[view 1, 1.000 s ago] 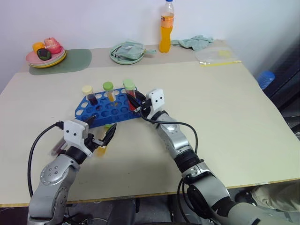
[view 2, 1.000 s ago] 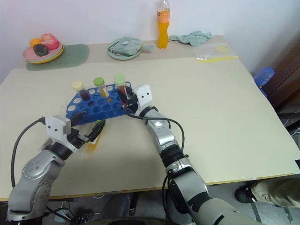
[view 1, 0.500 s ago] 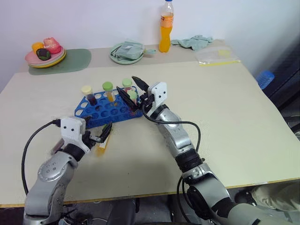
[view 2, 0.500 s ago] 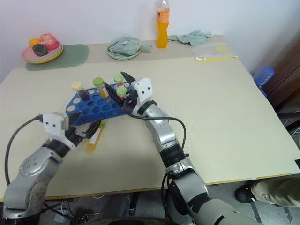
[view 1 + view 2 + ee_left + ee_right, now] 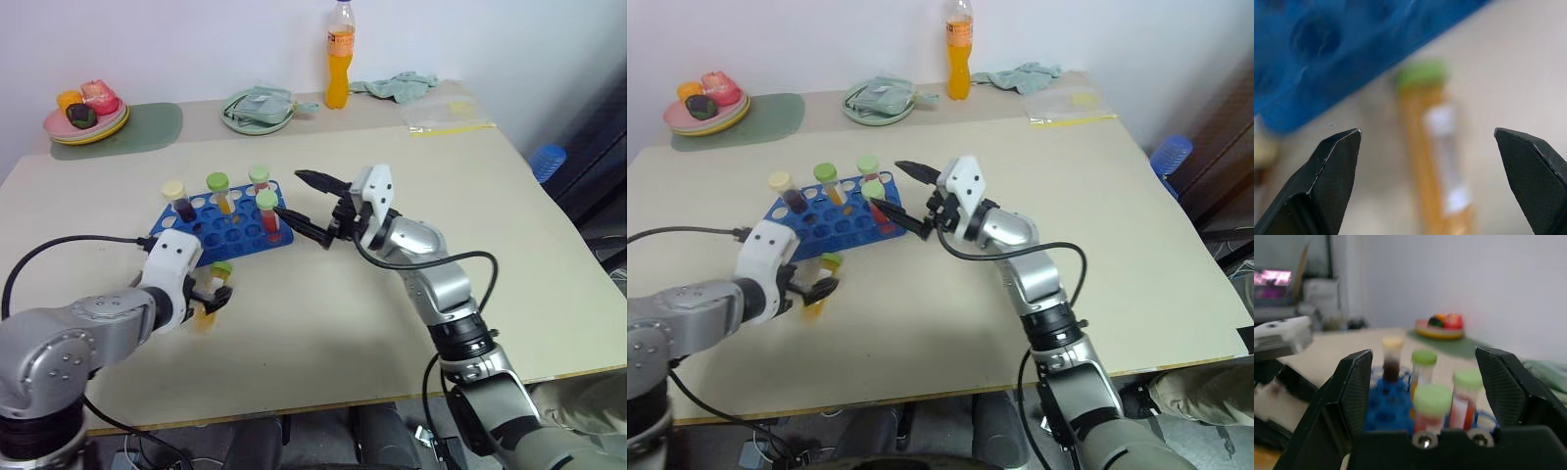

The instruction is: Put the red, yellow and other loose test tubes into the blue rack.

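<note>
Improvised indoor test room rather than a proper lab: a plain beige table (image 5: pixel 509 245) against a bare white wall (image 5: pixel 196 39), bearing a blue plastic test-tube rack (image 5: pixel 211 227), an orange drink bottle (image 5: pixel 338 59), and stacked plates of toy fruit (image 5: pixel 83 117).

A beige tabletop (image 5: pixel 509 255) carries the scene. The blue rack (image 5: pixel 220 224) stands on it, left of centre. Just in front of the rack lies a loose orange tube with a green cap (image 5: pixel 213 294). Behind the rack sits a plate with a folded green cloth (image 5: pixel 259 108); to that plate's left a green mat (image 5: pixel 147 125) bears a plate of fruit (image 5: pixel 85 110). Far behind the rack stand an orange drink bottle (image 5: pixel 338 57), a crumpled green cloth (image 5: pixel 400 85) and a clear plastic bag (image 5: pixel 452 115).
</note>
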{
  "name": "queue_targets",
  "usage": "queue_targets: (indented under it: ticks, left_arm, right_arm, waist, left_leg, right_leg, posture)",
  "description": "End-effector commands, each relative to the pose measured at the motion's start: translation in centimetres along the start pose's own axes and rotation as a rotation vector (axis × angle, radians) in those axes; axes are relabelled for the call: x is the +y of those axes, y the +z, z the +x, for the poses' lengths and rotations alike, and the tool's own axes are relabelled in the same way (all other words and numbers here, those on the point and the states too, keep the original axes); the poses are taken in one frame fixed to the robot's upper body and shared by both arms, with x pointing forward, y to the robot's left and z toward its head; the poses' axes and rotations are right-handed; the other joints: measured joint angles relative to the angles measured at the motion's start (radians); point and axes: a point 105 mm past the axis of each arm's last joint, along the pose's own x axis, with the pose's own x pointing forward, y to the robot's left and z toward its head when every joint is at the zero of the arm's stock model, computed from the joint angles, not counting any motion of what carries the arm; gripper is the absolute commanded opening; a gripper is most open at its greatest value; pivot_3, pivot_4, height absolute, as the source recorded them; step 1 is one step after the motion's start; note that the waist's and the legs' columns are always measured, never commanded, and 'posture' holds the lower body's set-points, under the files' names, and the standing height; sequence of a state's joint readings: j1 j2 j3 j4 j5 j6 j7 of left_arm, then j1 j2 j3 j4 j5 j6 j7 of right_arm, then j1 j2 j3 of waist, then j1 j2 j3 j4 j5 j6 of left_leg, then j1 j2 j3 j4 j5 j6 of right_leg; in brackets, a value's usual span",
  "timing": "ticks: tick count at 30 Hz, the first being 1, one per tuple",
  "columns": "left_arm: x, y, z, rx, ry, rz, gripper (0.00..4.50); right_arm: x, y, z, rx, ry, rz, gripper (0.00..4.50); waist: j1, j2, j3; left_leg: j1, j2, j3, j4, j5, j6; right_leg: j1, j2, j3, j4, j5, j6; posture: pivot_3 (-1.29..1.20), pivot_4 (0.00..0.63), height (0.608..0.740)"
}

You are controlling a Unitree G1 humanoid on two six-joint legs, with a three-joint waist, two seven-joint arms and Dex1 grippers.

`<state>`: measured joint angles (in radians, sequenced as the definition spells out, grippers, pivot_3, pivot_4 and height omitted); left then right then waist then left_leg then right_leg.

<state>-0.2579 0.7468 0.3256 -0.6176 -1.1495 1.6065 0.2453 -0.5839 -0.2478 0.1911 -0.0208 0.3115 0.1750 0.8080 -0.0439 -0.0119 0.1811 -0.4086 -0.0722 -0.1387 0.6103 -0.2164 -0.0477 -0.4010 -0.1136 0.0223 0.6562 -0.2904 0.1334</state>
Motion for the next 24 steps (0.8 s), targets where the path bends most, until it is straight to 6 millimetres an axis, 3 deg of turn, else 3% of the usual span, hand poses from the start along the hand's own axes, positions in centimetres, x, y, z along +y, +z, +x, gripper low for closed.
queue_targets:
  ticks: [1, 9, 12, 17, 19, 20, 24]
  left_arm:
    - [-0.5, 0.4, 1.2, 0.042, -0.035, -0.08, 4.5]
    - [-1.7, 1.6, 2.2, 0.123, 0.0, -0.225, 4.5]
    - [-1.5, 2.3, 2.5, 0.134, 0.036, -0.261, 3.59]
    - [-1.9, 2.8, 2.9, 0.133, 0.044, -0.259, 1.03]
    - [-1.9, 2.8, 2.9, 0.134, 0.046, -0.253, 0.22]
    - [-1.8, 2.7, 2.8, 0.134, 0.049, -0.25, 0.04]
    - [-1.4, 2.4, 1.3, 0.124, 0.008, -0.166, 0.04]
  right_arm:
    - [2.4, 1.4, -0.2, -0.029, 0.126, -0.013, 3.66]
    - [4.4, 0.7, -0.2, 0.001, 0.16, -0.01, 3.66]
    - [4.5, 0.6, -0.2, 0.005, 0.152, 0.001, 3.72]
    - [4.6, 0.5, -0.2, 0.007, 0.147, 0.011, 3.72]
    - [4.7, 0.4, -0.2, 0.007, 0.147, 0.015, 3.72]
    - [4.7, 0.4, -0.2, 0.008, 0.147, 0.016, 3.72]
    - [4.4, 0.3, -0.4, 0.015, 0.136, 0.016, 3.72]
  waist:
    - [0.011, 0.001, 0.0]
    - [0.03, -0.001, 0.0]
    - [0.031, -0.001, 0.0]
    - [0.031, -0.001, -0.001]
    - [0.03, 0.0, -0.002]
    - [0.028, 0.0, -0.001]
    - [0.023, -0.001, -0.001]
  left_leg:
    - [0.0, 0.0, 0.0, 0.001, 0.0, 0.0]
    - [0.0, 0.0, 0.0, 0.002, 0.0, -0.002]
    - [0.0, -0.001, 0.001, 0.002, 0.0, -0.002]
    - [0.0, -0.002, 0.001, 0.002, 0.0, -0.002]
    - [0.0, -0.002, 0.001, 0.002, 0.001, -0.002]
    - [0.001, -0.003, 0.002, 0.002, 0.0, -0.002]
    - [-0.001, -0.002, 0.002, 0.001, 0.001, -0.002]
  right_leg:
    - [0.001, -0.001, 0.0, 0.0, 0.0, 0.0]
    - [0.001, -0.004, 0.001, 0.0, 0.0, 0.001]
    - [0.001, -0.005, 0.001, 0.0, 0.0, 0.001]
    - [0.001, -0.004, 0.001, 0.0, 0.0, 0.001]
    - [0.002, -0.004, 0.001, 0.0, 0.0, 0.0]
    - [0.002, -0.004, 0.002, 0.0, 0.0, 0.001]
    - [-0.001, -0.003, 0.002, 0.0, 0.0, 0.0]
  posture:
    - [0.0, 0.15, 0.74]
    - [0.0, 0.15, 0.74]
    - [0.0, 0.15, 0.74]
    - [0.0, 0.15, 0.74]
    - [0.0, 0.15, 0.74]
    - [0.0, 0.15, 0.74]
    - [0.0, 0.15, 0.74]
